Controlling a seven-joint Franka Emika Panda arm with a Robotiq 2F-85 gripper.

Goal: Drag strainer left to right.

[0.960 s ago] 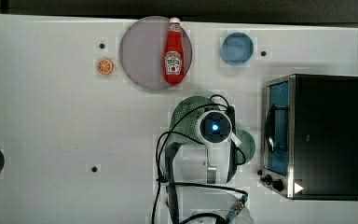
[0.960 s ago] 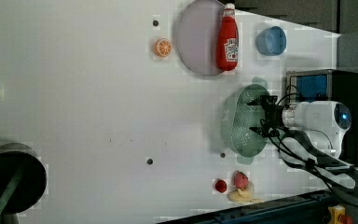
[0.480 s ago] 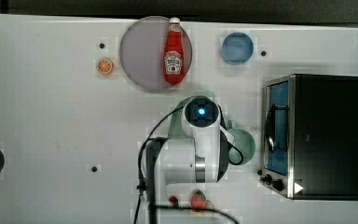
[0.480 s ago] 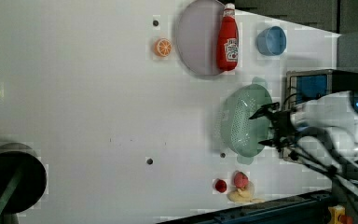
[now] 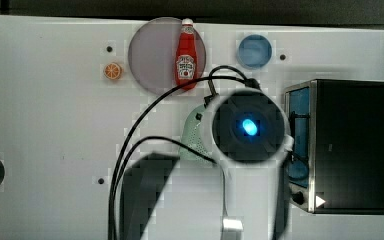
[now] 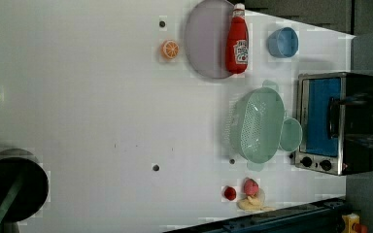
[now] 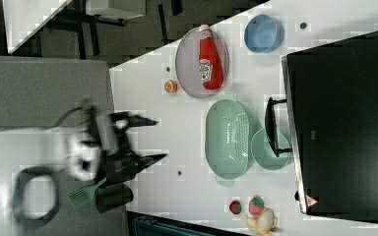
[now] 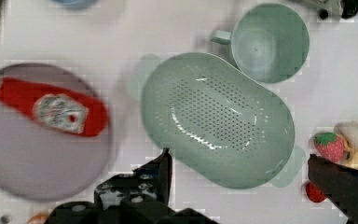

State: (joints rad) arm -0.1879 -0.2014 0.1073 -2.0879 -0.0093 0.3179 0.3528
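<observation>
On the white table (image 6: 102, 97), just beside the toaster oven (image 6: 332, 121), lies the strainer (image 6: 257, 125), a pale mint-green oblong basket with rounded ends, a small tab handle at each end and a bottom full of fine holes. It stands upright with the hollow side up and nothing inside. Its long axis runs up and down in the left view and in the right view, along the front of the oven, with one end toward the plate (image 6: 209, 39) and the other end toward the small fruits (image 6: 250, 191). The round mug (image 6: 291, 134) of the same green touches or nearly touches its side, between the strainer and the oven. The left view and the right view show the whole strainer free, but in the top view the arm covers most of it. The wrist view gives the holes and the shiny inner wall most clearly. On the plate lies a red ketchup bottle (image 6: 237, 41), an orange slice (image 6: 170, 49) is beside the plate, and a blue bowl (image 6: 281, 42) is farther along. The gripper (image 7: 150, 139) is seen in the right view well apart from the strainer, its two fingers spread wide and holding nothing.
</observation>
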